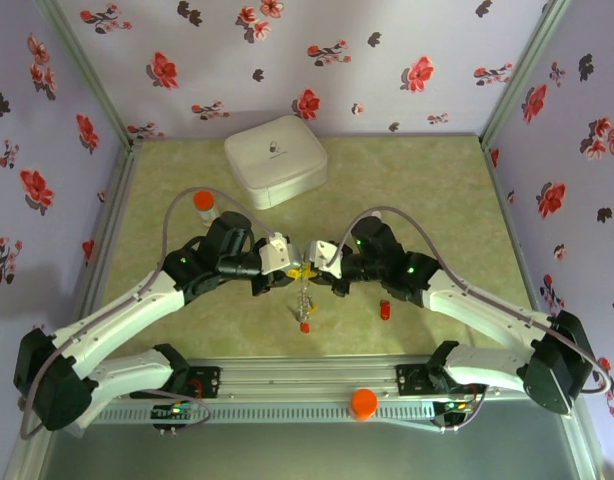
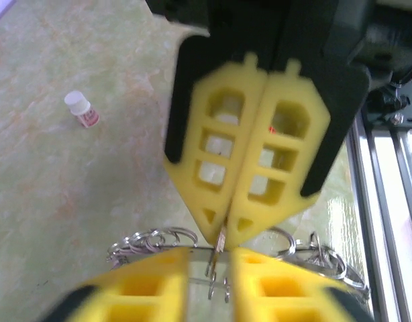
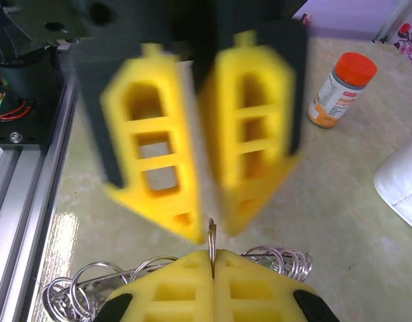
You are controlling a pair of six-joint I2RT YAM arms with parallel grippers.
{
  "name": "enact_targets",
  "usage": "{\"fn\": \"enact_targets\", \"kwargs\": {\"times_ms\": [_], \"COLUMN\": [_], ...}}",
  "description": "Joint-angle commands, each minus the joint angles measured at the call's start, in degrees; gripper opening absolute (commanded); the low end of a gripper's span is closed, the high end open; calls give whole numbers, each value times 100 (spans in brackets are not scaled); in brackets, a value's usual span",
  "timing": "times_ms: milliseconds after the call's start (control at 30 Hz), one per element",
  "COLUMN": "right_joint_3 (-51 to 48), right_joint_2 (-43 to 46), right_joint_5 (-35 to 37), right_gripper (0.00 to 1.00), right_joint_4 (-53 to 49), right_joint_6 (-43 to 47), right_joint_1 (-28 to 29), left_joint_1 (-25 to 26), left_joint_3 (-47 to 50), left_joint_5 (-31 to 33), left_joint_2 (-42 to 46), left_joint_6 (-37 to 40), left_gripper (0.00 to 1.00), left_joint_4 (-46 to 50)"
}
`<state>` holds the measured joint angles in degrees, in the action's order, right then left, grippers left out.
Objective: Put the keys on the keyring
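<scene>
Right wrist: my right pincer (image 3: 211,258), latticed yellow plastic, clamps a thin loop of the coiled silvery keyring (image 3: 273,260). My left pincer (image 2: 211,258) stands parted

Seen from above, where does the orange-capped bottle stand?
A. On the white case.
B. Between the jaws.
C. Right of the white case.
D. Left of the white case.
D: the orange-capped bottle stands on the table, left of the white case and apart from it.
</scene>
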<state>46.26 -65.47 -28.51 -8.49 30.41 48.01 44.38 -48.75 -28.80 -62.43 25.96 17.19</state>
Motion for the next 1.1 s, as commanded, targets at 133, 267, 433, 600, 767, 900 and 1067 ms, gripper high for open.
{"fn": "enact_targets", "kwargs": {"times_ms": [133, 267, 433, 600, 767, 900, 1067], "right_joint_3": [-189, -267, -269, -346, -343, -336, -316], "right_joint_2": [390, 542, 614, 700, 694, 659, 641], "right_joint_5": [-820, -1337, -1509, -1535, -1502, -1394, -1385], "right_gripper": [0, 0, 0, 0, 0, 0, 0], "right_joint_4": [391, 650, 828, 1151, 1387, 1534, 1636], "right_joint_6": [-400, -616, -842, -1109, -1273, -1432, -1514], "right_joint_1": [-297, -439, -468, -468, -468, -459, -374], "left_joint_1": [-1191, -1256, -1254, -1153, -1068, -989, -930], "left_joint_3": [1691, 2000, 2055, 2285, 2369, 2370, 2308], "left_joint_5": [-1566, -2005, -2654, -2859, -2930, -2937, -2916], "left_joint_2": [1258, 1260, 808, 352, 277, 263, 157], "left_joint_6": [-2018, -2312, -2730, -3181, -3012, -2926, -2816], "left_gripper": [48, 48, 47, 45, 43, 41, 37], "left_joint_4": [-3749, -4400, -5191, -6165, -6183, -6144, -6054]}}
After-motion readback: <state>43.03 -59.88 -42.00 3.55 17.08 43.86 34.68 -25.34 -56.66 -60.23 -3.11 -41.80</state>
